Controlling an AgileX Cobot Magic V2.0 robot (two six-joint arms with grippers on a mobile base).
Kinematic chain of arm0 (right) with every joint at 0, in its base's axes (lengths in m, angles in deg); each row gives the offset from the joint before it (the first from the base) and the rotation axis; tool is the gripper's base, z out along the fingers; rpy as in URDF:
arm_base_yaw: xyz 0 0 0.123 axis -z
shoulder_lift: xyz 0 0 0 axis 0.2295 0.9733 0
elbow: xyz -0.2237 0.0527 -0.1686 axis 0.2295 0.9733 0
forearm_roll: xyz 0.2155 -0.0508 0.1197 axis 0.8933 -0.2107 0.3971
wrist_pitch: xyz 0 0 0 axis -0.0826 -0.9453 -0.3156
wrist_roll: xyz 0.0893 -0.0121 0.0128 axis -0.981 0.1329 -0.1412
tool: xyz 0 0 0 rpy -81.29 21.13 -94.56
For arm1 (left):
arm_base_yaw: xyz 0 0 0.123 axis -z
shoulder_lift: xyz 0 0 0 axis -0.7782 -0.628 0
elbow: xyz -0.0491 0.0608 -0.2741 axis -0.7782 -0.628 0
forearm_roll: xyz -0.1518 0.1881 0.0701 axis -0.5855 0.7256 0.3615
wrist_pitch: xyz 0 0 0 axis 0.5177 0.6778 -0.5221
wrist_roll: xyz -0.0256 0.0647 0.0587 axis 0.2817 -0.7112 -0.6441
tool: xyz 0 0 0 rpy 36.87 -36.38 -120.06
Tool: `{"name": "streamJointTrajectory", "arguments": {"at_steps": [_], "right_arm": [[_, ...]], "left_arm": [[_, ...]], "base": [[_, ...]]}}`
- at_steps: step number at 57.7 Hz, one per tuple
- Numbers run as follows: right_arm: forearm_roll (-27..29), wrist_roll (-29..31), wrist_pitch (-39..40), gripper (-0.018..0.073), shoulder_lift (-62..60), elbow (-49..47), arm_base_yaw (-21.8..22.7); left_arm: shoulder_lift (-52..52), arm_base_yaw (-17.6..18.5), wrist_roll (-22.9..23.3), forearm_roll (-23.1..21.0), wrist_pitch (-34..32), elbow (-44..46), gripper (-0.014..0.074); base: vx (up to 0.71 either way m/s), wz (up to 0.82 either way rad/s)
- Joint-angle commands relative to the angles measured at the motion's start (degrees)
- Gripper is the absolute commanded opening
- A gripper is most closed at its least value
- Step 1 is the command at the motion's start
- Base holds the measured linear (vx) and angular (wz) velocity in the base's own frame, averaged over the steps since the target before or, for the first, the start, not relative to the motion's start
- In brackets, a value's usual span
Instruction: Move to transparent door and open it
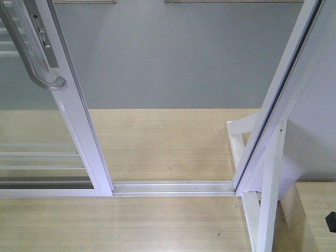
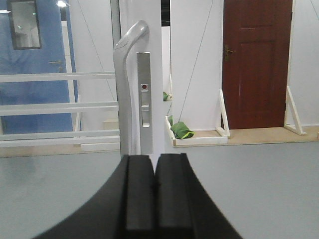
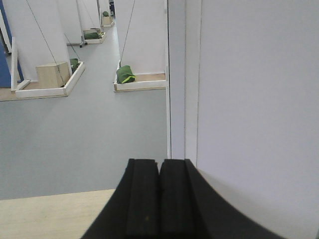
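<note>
Transparent door [image 1: 79, 131] stands at the left of the front view, slid aside so that a bare stretch of white floor track [image 1: 173, 187] lies open between its stile and the white jamb [image 1: 278, 105] on the right. Its top and left side are cut off by the picture edge. One curved grey pull handle [image 1: 31, 58] shows on the stile, only its lower end in that view; the left wrist view shows more of the handle [image 2: 124, 84], beside one metal lock plate [image 2: 144, 97] with a small red dot. Three thin white bars [image 2: 55, 107] cross the glass in that view.

The left claw [image 2: 154, 199] sits low in its own camera, its two black pads pressed together with nothing between them, short of the handle and not touching it. The right claw [image 3: 159, 199] is likewise closed on nothing, facing the jamb [image 3: 177, 79] and a plain white wall [image 3: 259, 109].

Beyond the doorway lie pale wood flooring [image 1: 168, 142], then grey floor [image 1: 178, 58]. One brown door [image 2: 256, 64] and one blue door [image 2: 30, 64] stand far off.
</note>
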State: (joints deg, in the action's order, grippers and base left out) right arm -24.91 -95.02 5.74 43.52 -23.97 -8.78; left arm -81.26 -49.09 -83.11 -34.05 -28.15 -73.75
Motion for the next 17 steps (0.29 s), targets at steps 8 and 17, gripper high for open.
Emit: {"name": "streamJointTrajectory", "arguments": {"at_steps": [8,17], "right_arm": [[-0.15,0.31,4.74,-0.0009,-0.92,0.29,0.17],[-0.15,0.31,4.74,-0.0009,-0.92,0.29,0.17]], "left_arm": [[0.85,0.29,0.37,-0.34,-4.68,-0.90,-0.0006],[0.85,0.29,0.37,-0.34,-4.68,-0.90,-0.0006]], "base": [[0.00,0.00],[0.00,0.00]]}}
